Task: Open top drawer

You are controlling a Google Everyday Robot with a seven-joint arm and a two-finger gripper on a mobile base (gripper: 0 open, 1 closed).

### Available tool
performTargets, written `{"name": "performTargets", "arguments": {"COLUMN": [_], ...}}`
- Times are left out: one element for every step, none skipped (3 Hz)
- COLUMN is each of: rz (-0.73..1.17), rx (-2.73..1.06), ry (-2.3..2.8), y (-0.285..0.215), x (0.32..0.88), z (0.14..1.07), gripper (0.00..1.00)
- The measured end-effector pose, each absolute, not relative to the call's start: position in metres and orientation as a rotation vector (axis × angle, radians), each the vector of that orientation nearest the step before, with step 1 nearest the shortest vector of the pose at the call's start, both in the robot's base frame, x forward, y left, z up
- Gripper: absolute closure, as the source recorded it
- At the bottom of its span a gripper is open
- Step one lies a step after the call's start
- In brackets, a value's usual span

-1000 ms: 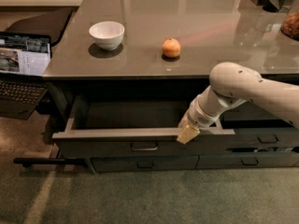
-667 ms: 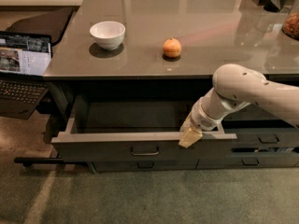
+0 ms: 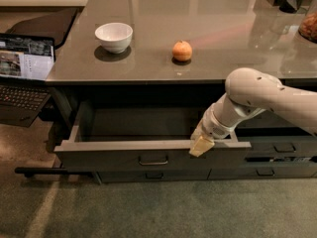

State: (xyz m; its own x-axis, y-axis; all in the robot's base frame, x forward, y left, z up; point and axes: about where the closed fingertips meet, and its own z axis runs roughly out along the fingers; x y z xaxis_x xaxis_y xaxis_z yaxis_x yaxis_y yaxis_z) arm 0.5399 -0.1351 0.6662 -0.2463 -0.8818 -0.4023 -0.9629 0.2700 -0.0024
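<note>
The top drawer [image 3: 119,155] is a wide, shallow dark grey drawer under the counter. It stands pulled far out, its plain grey inside showing. A small dark bail handle [image 3: 153,160] sits at the centre of its flat front. My gripper [image 3: 201,145] comes in from the right on a white arm. Its tan tip rests on the top edge of the drawer front, right of the handle.
On the grey counter [image 3: 208,38] stand a white bowl [image 3: 114,36] and an orange fruit [image 3: 182,50]. Shorter grey drawers [image 3: 277,150] lie right of and below the open one. An open laptop [image 3: 22,71] sits at the left. The floor in front is bare grey-green concrete.
The drawer has come further out toward the camera, and my gripper has moved with its front edge, slightly down and right.
</note>
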Motion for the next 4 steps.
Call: {"name": "performTargets", "arguments": {"rz": [0.351, 0.376, 0.384, 0.383], "rx": [-1.686, -1.717, -1.742, -1.753], "ry": [2.222, 2.245, 2.279, 2.321], "y": [-0.135, -0.136, -0.143, -0.154], "x": [0.540, 0.532, 0.511, 0.487], "z": [0.666, 0.658, 0.656, 0.656], "gripper": [0.15, 0.00, 0.00, 0.00]}}
